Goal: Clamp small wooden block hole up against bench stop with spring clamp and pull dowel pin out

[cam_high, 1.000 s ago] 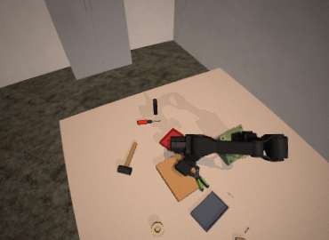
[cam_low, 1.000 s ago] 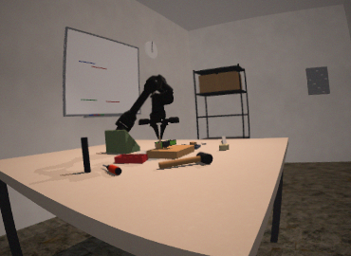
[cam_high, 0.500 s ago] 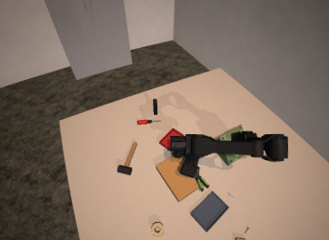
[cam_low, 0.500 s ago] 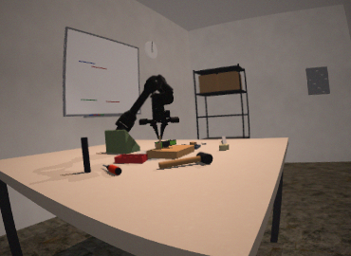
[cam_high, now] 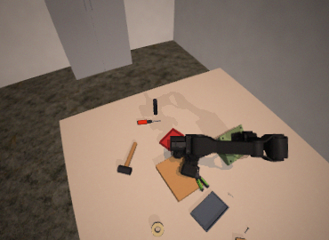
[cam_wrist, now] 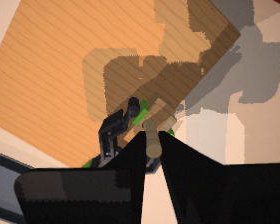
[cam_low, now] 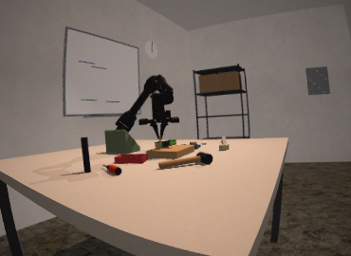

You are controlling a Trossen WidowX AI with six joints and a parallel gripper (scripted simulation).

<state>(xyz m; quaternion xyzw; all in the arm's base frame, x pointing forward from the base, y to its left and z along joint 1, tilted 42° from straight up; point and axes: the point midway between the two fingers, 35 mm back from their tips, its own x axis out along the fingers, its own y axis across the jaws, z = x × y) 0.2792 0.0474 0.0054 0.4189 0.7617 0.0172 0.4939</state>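
Side view, near to far: pale tabletop (cam_high: 102,171) (cam_low: 190,196); black bar (cam_high: 155,107) (cam_low: 85,155) stands toward the L corner, w/ red screwdriver (cam_high: 142,122) (cam_low: 114,170) by it. Hammer (cam_high: 130,157) (cam_low: 182,161) lies in from the R edge. Wood board (cam_high: 173,177) (cam_low: 171,152) (cam_wrist: 51,60) sits mid-table, well in from the corners. Whiteboard (cam_low: 101,78) on wall, shelf rack (cam_low: 218,69) past the far edge.

Gripper (cam_high: 194,176) (cam_low: 159,138) (cam_wrist: 151,137) is nearly closed, pinching the dowel pin (cam_wrist: 152,140). Block (cam_wrist: 158,110) is under it at the board's edge, next to the green-tipped clamp (cam_high: 202,183) (cam_wrist: 110,132); can't tell if pin's fully out.
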